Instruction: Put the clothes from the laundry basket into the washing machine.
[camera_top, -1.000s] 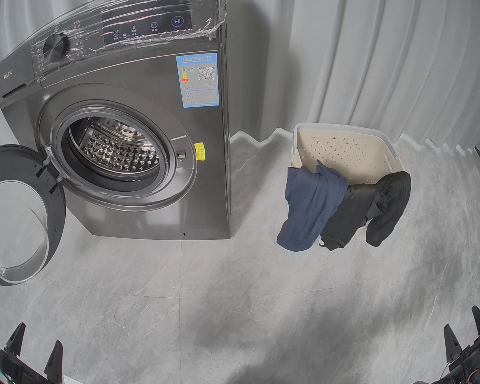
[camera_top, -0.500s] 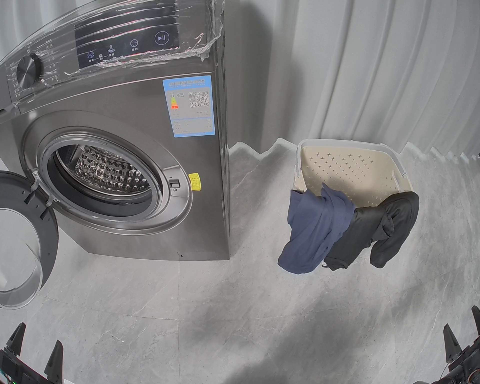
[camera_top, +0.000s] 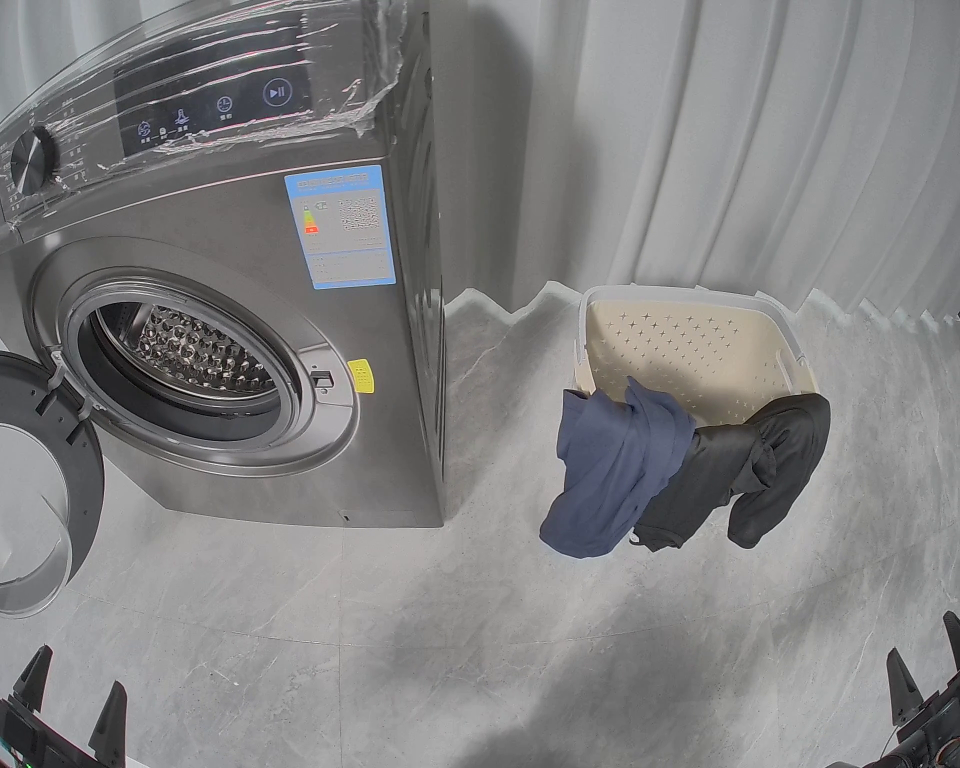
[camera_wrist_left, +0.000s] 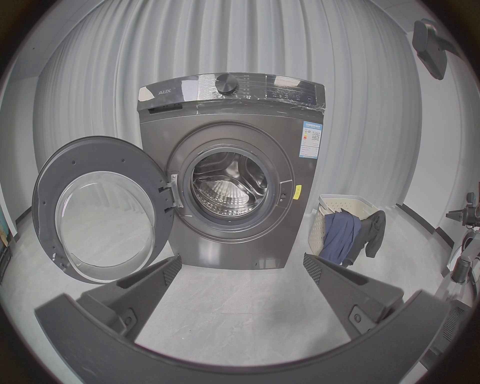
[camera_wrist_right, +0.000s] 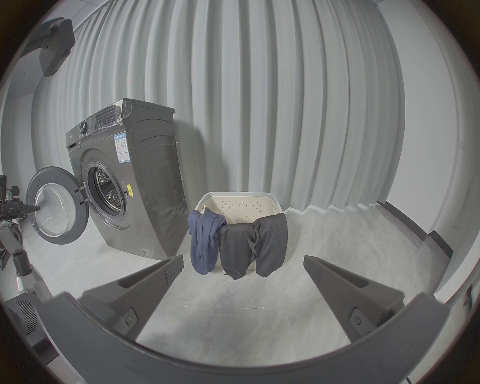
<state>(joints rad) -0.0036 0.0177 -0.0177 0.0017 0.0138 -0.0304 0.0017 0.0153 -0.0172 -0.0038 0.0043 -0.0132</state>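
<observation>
A cream laundry basket (camera_top: 690, 340) (camera_wrist_right: 240, 204) (camera_wrist_left: 345, 204) stands on the floor right of the grey washing machine (camera_top: 230, 300) (camera_wrist_left: 230, 170) (camera_wrist_right: 130, 170). A navy garment (camera_top: 610, 470) (camera_wrist_right: 202, 237) (camera_wrist_left: 340, 237) and a black garment (camera_top: 740, 465) (camera_wrist_right: 252, 245) (camera_wrist_left: 370, 235) hang over the basket's front rim. The machine's round door (camera_top: 35, 510) (camera_wrist_left: 97, 210) is swung open, showing the steel drum (camera_top: 190, 355) (camera_wrist_left: 227, 182). My left gripper (camera_top: 70, 700) (camera_wrist_left: 240, 280) is open, low at the near left. My right gripper (camera_top: 925, 665) (camera_wrist_right: 240, 280) is open, low at the near right, facing the basket.
White curtains (camera_top: 720, 140) hang behind the machine and basket. Bare grey tiled floor (camera_top: 480, 620) lies between me and both. A dark skirting (camera_wrist_right: 410, 225) runs along the right wall.
The whole head view has shifted: machine and basket sit further left and lower than a second ago, so the camera moved. Both grippers keep the same place in the picture.
</observation>
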